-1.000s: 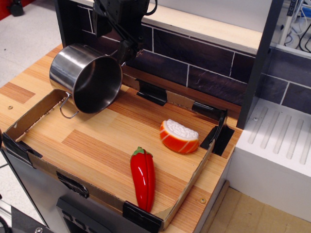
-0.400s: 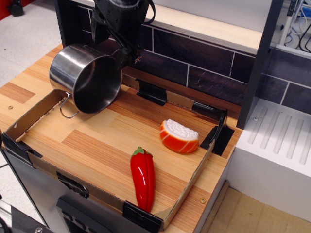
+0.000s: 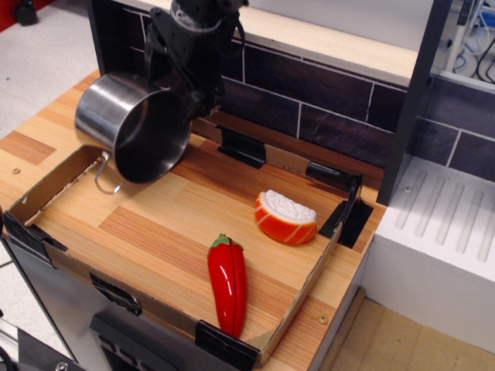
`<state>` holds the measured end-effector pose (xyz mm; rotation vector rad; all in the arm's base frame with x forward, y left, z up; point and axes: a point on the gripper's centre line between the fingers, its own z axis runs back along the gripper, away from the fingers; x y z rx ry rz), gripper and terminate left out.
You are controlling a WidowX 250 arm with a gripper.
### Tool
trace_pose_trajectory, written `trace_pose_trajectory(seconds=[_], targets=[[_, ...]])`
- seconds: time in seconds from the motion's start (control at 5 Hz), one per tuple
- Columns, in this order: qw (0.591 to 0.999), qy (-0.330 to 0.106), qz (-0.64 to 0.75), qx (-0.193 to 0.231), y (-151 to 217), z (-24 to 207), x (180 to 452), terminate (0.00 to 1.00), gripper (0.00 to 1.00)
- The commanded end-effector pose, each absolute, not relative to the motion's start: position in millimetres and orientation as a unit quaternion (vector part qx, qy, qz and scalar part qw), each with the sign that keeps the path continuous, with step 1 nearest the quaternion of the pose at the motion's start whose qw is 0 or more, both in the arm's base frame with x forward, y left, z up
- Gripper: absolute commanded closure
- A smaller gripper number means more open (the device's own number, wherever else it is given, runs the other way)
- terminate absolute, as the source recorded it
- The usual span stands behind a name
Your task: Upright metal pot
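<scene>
Nearest the camera, a red pepper toy (image 3: 227, 283) lay lengthwise by the front edge of a shallow cardboard tray (image 3: 46, 184) that sat on the wooden table (image 3: 23, 145). Just behind it and to the right, apart from the pepper, rested an orange-and-white salmon sushi piece (image 3: 285, 216). The middle of the tray floor was bare wood grain. Farther back on the left, the metal pot (image 3: 133, 126) lay tipped on its side over the tray's rear left corner, its dark open mouth turned toward the camera and rightward, its shiny wall reflecting the surroundings; one thin wire loop handle (image 3: 104, 176) hung down beside the cardboard wall. At the pot's upper rim the black gripper (image 3: 199, 99) came down from above, but whether its fingers pinched the rim or stood apart could not be told. Behind everything ran a dark tiled wall (image 3: 309, 97).
</scene>
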<state>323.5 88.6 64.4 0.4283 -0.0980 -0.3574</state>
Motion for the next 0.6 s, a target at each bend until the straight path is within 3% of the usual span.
trace_pose_trajectory(seconds=[0.0,0.4], targets=[[0.941,-0.081,-0.215,0.250,87,66,328,0.00,1.00],[0.940,-0.109,-0.220,0.238,91,80,323,0.00,1.00]])
